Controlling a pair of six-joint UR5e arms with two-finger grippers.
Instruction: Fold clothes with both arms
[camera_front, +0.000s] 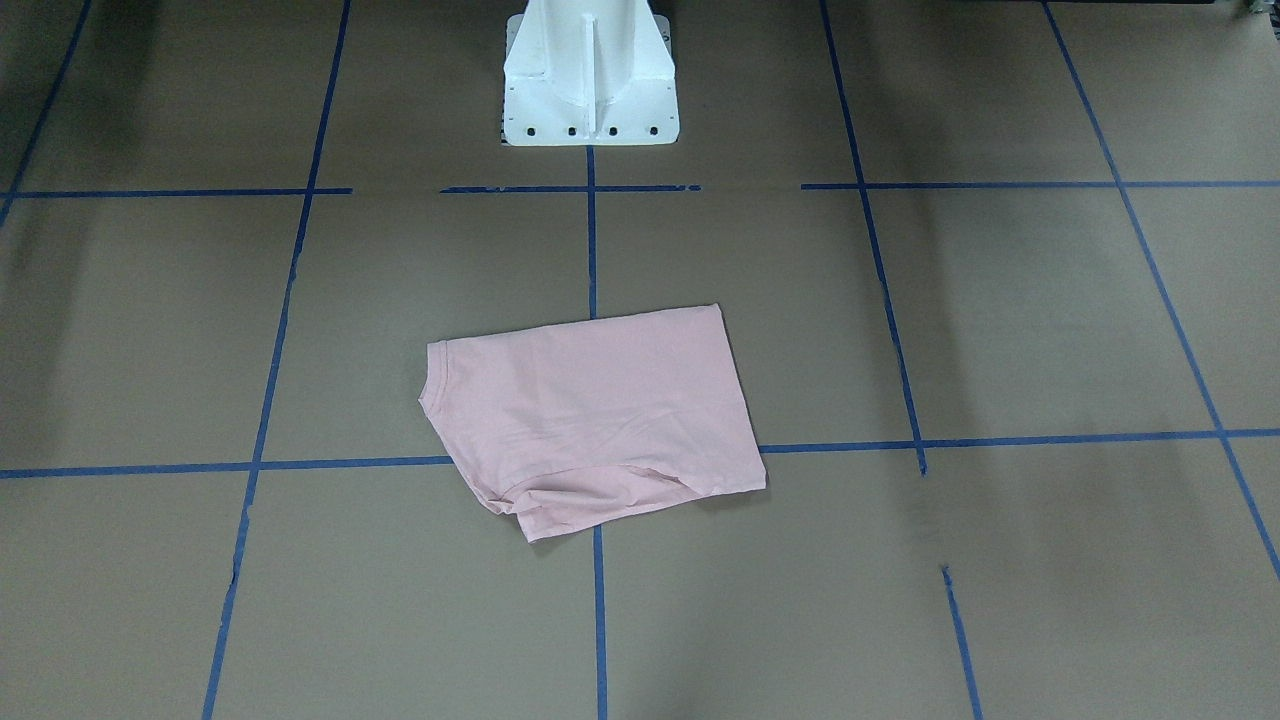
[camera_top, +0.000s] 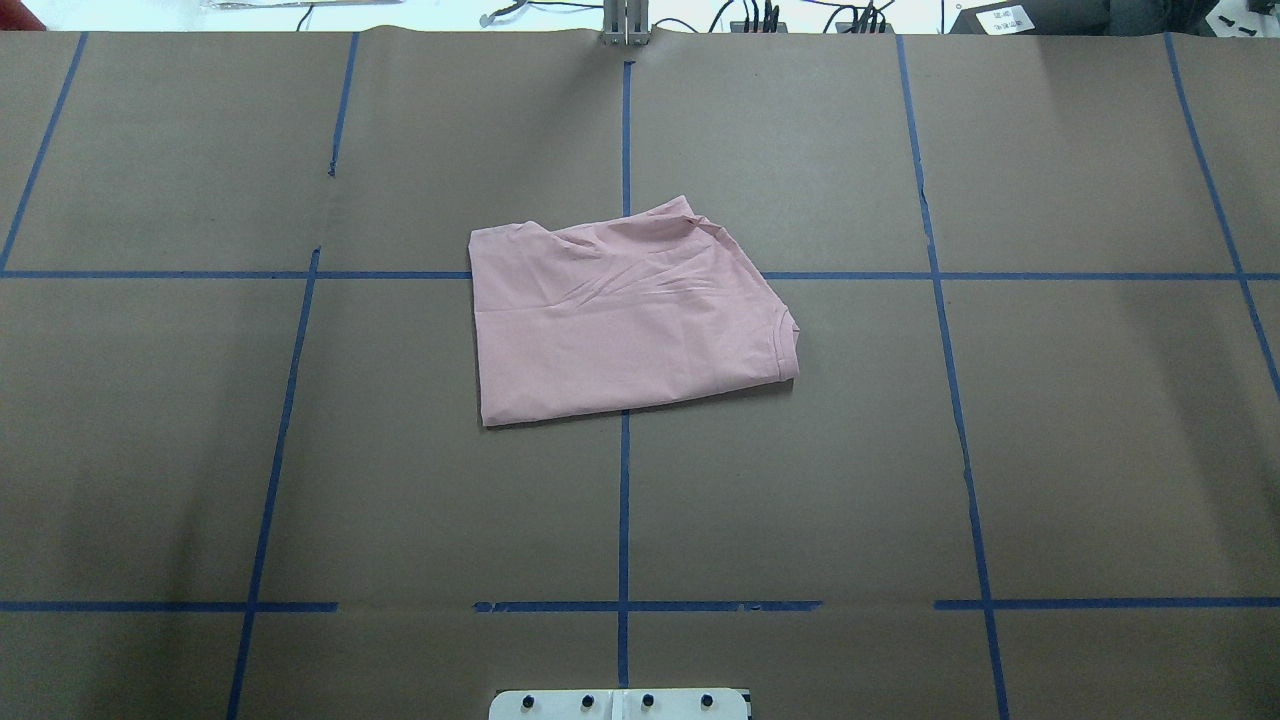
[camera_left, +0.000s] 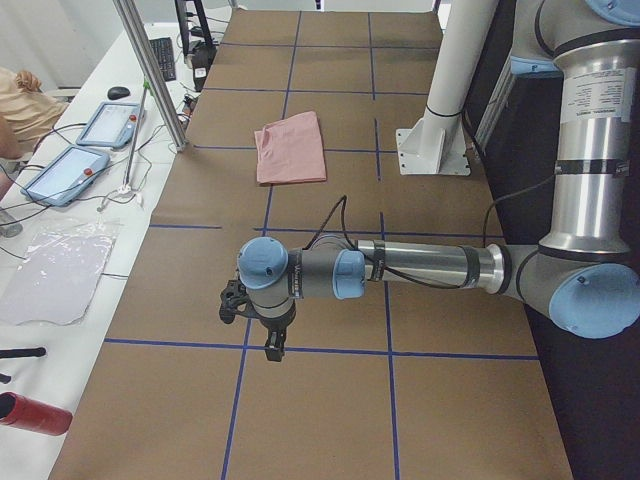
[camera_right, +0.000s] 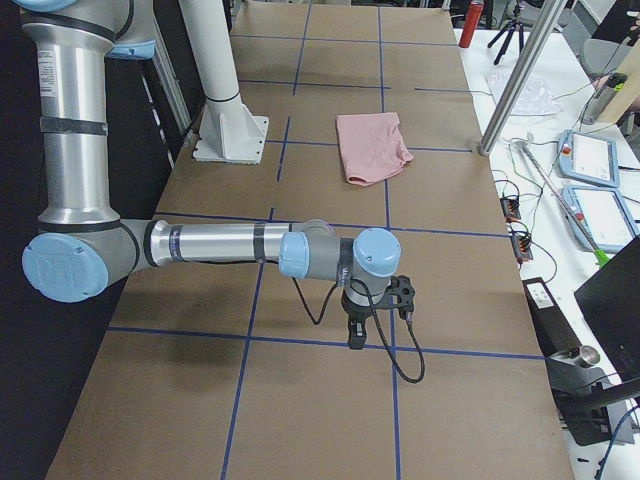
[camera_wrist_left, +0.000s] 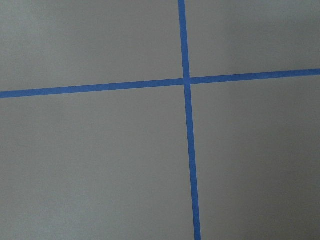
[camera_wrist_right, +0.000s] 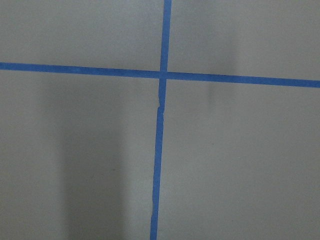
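- As seen from across the table, the folded pink T-shirt (camera_front: 590, 410) lies flat near the middle of the brown paper-covered table (camera_front: 1000, 320). It sits over a crossing of blue tape lines (camera_front: 1000, 440), plain side up, ribbed collar toward this view's left. The white pedestal base (camera_front: 590, 80) stands at the far edge, well apart from the T-shirt.
- Overhead: the T-shirt is a rough rectangle with its collar end toward the right. Creases run near its far edge, and a sleeve fold shows at the far right corner.
- Exterior left: the left arm (camera_left: 430, 268) reaches out low over the near end of the table. The left gripper (camera_left: 272, 345) points down above a tape crossing, well apart from the T-shirt. Cannot tell from here how far its jaws stand apart.
- Exterior right: the right arm (camera_right: 220, 245) reaches out the same way at the opposite end. The right gripper (camera_right: 355, 335) points down near a tape line, well apart from the T-shirt. Jaw opening cannot be told.
- Both wrist cameras show brown paper and one crossing of blue tape.
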